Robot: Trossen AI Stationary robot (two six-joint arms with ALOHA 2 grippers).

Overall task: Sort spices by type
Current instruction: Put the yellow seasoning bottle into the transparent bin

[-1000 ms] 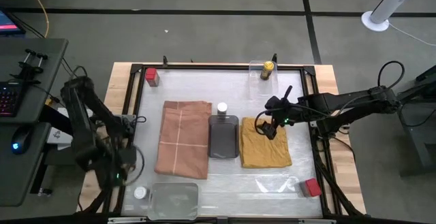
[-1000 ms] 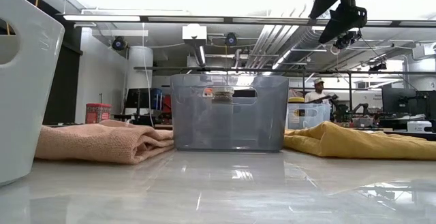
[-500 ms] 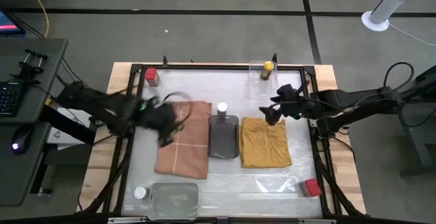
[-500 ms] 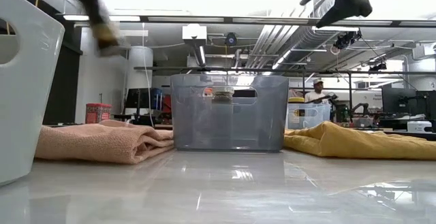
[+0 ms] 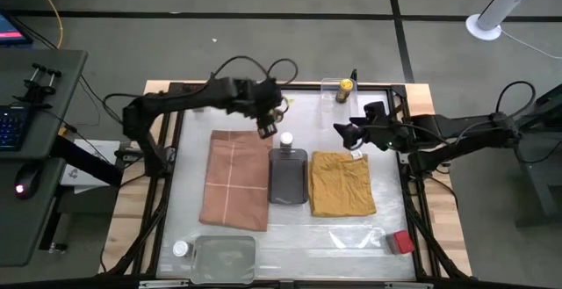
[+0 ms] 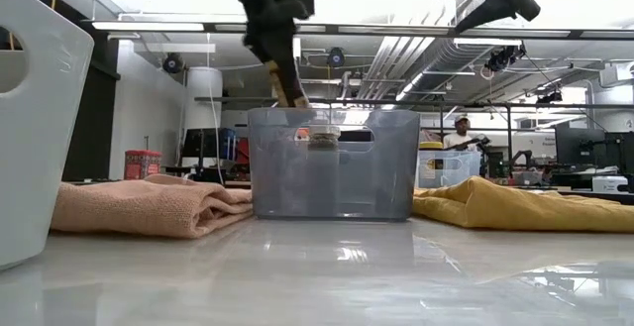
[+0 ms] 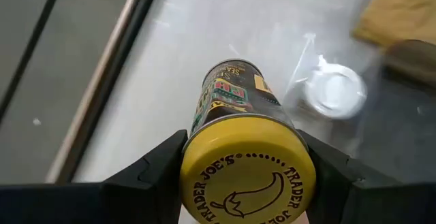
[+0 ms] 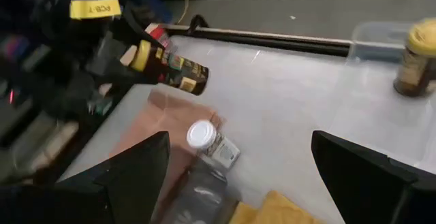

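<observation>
Left wrist view: the left gripper (image 7: 242, 176) is pinching a yellow-capped jar (image 7: 242, 139) by its cap, carrying it above the table, with a white-capped jar (image 7: 336, 91) just beyond. From above, that white-capped jar is standing at the far end of the grey tray (image 5: 288, 179). The step in hand is judged to be carrying the held jar toward its twin (image 5: 344, 89) in the clear tray (image 5: 329, 85) at the far edge. The right gripper (image 5: 347, 133) is hovering spread and empty over the yellow cloth (image 5: 341, 184). The held jar's cap reads "TRADER JOE'S".

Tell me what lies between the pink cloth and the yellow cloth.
In the high view, the dark grey tray lies between the pink cloth and the yellow cloth.
</observation>
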